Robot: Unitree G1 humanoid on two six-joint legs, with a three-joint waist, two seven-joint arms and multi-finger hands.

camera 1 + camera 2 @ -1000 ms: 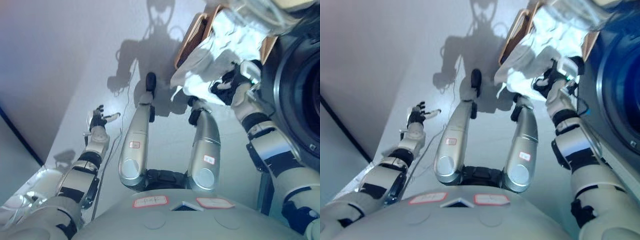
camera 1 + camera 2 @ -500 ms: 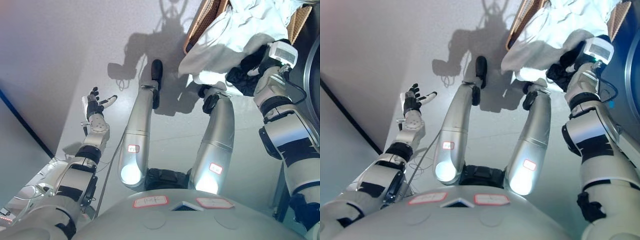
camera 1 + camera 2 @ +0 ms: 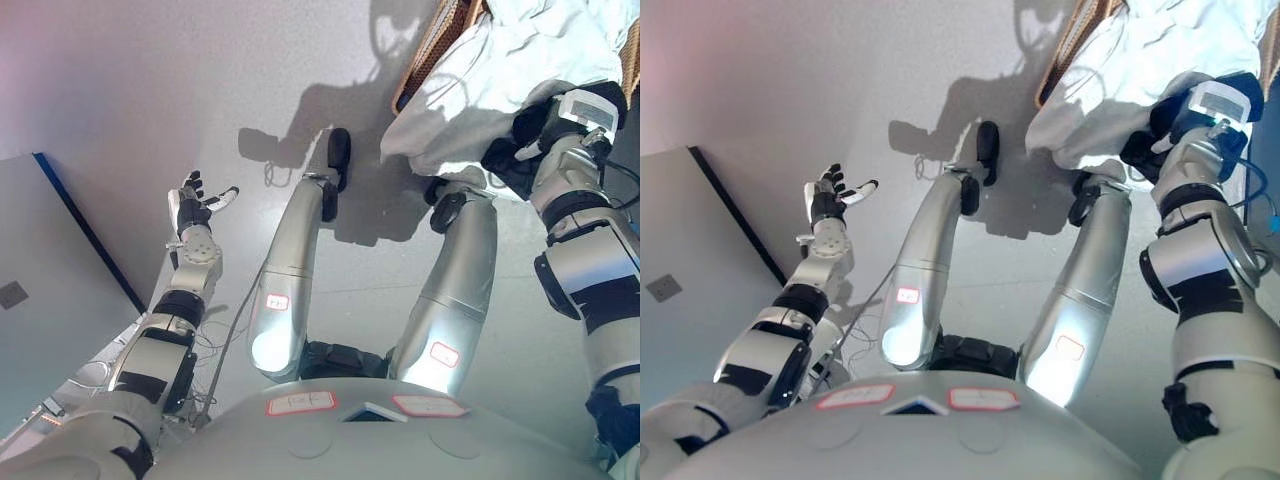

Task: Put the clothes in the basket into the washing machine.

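Grey floor [image 3: 150, 90] fills most of what I see, and it is the biggest thing here. A darker grey panel [image 3: 50, 290] with a dark edge sits low on my left side. Next in size is the white cloth [image 3: 520, 70], a big crumpled pile at the top right that spills over the rim of the brown woven basket [image 3: 425, 55]. Only a strip of the basket shows beside the cloth. My right hand [image 3: 520, 150] is up against the lower edge of the cloth. It is dark, so I cannot tell how its fingers are set. My left hand [image 3: 195, 200] is held up over the floor, well apart from the basket, with its fingers spread and nothing in them.
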